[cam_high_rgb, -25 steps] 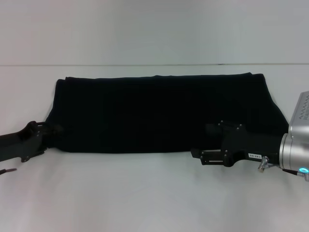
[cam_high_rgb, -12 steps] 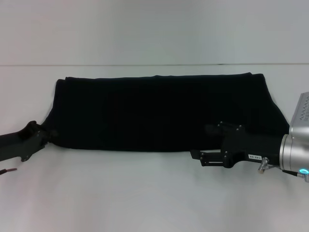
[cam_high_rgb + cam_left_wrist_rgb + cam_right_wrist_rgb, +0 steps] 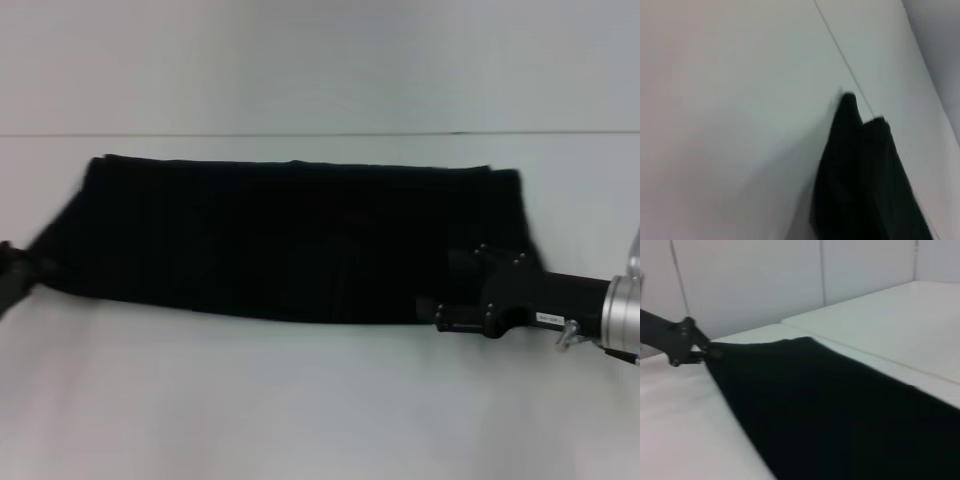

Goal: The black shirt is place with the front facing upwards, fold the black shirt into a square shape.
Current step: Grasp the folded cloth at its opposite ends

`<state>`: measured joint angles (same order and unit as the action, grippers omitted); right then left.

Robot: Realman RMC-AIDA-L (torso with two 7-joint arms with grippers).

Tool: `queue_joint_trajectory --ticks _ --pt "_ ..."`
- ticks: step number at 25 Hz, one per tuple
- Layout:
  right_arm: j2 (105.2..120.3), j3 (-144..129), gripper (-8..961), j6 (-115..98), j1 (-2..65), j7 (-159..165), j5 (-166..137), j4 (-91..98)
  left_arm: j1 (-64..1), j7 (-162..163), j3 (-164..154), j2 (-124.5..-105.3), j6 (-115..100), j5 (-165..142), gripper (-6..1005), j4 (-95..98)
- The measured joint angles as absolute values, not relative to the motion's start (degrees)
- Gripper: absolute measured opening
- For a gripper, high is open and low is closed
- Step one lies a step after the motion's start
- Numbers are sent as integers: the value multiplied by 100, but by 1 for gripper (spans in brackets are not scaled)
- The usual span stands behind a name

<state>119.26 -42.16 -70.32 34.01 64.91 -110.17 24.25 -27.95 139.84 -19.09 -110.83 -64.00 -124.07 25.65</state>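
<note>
The black shirt (image 3: 290, 240) lies as a long, wide black band across the white table (image 3: 300, 400), with no print showing. My left gripper (image 3: 14, 276) is at the far left edge of the head view, shut on the shirt's near left corner. The right wrist view shows that same left gripper (image 3: 702, 351) pinching the corner of the shirt (image 3: 840, 410). My right gripper (image 3: 440, 310) rests at the shirt's near edge toward its right end. In the left wrist view only a hanging fold of the shirt (image 3: 860, 180) shows.
A thin seam line (image 3: 320, 133) runs across the table behind the shirt. White tabletop stretches in front of the shirt and on both sides of it.
The shirt has slid to the left, pulled by my left gripper, which has drawn back almost out of the head view. My right arm has moved a little to the right.
</note>
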Motion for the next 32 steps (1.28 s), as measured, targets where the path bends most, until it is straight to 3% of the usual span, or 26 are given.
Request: queue_joint_trajectory --ticks 5,9,13,18,21,26,30,32 --pt "11862 -4055 944 -7082 3266 6502 -11014 2442 -2522 14009 -1446 -10779 -6455 -12407 12 2698" --pt "11861 -4006 944 -7087 3177 6504 -11012 2511 -2432 14011 -1207 -10641 -6534 -12409 11 2785" --pt "11866 -4003 944 -7088 3136 6504 -11012 2520 -2561 14013 -1163 -10609 -6829 -12396 11 2892" --pt "11857 -3792 944 -7087 2993 6504 -11012 2523 -3237 13965 -1199 -10686 -7520 -12154 11 2930" --pt "11856 -3718 944 -7089 2921 6504 -11013 2523 -3836 13878 -1279 -10909 -7807 -12127 11 2952" --pt "11858 -3524 944 -7225 2762 6504 -11013 2522 -4785 13757 -2106 -11606 -7676 -12121 11 2970" --pt "11867 -3488 944 -7284 2702 6504 -11012 2478 -4974 13600 -2609 -12218 -7308 -12121 11 2916" --pt "11893 -3478 944 -7261 2682 6504 -11013 2453 -4938 13377 -2670 -12394 -7116 -12048 12 2626"
